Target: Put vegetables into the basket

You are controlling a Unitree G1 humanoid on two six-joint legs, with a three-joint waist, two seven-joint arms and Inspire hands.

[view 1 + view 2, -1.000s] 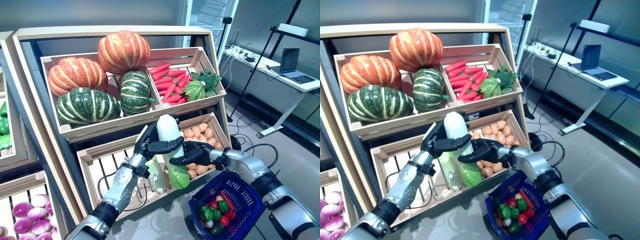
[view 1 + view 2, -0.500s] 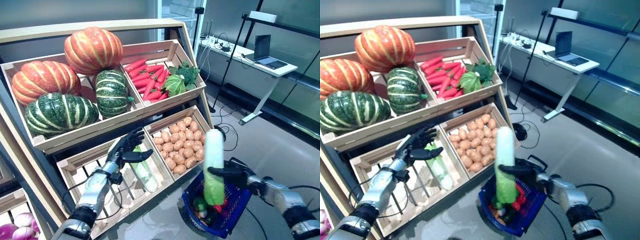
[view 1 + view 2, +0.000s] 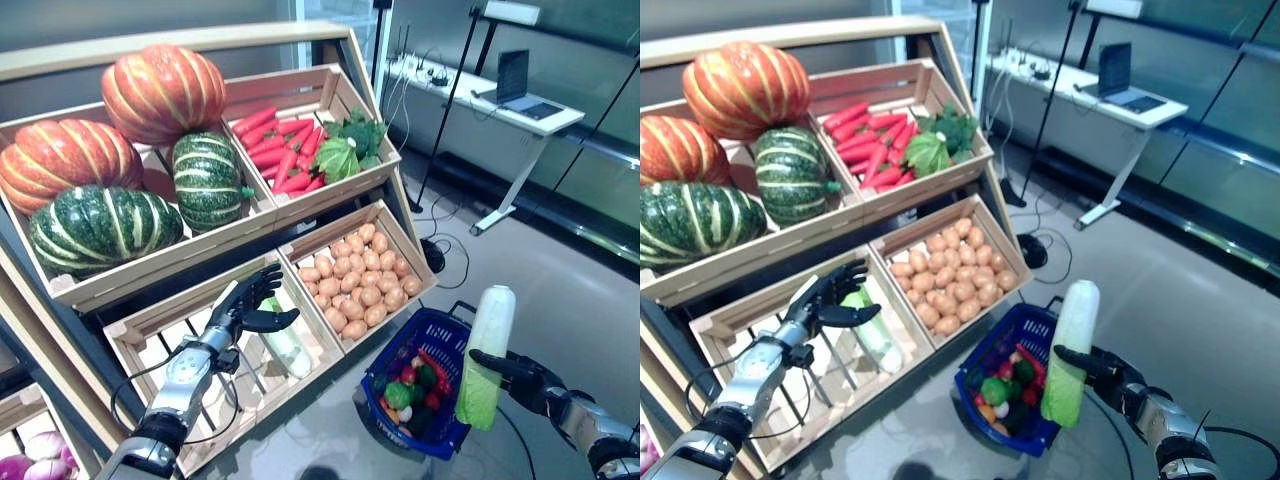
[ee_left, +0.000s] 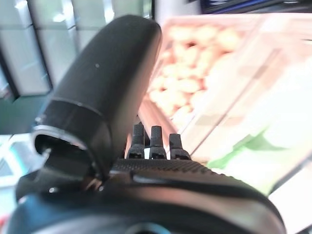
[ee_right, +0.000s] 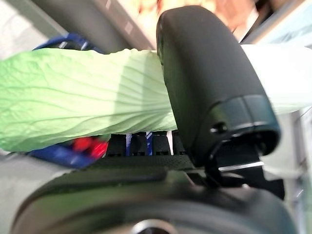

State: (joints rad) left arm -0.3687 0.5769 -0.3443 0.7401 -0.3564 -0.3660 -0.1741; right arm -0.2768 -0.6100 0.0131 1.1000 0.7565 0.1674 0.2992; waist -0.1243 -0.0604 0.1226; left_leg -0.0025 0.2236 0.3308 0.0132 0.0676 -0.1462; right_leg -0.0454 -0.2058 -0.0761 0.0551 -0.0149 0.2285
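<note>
Upper left of frame: 4 pumpkins fill a wooden crate. Lower left: left hand hovers with fingers spread, holding nothing, above a second cabbage lying in the lower-left crate. Centre: carrots and leafy greens in the upper crate, potatoes in the crate below. Lower right: blue basket on the floor, with mixed vegetables inside. Right hand grips a long cabbage upright, just beside the basket's right rim. Upper right: table with laptop.
</note>
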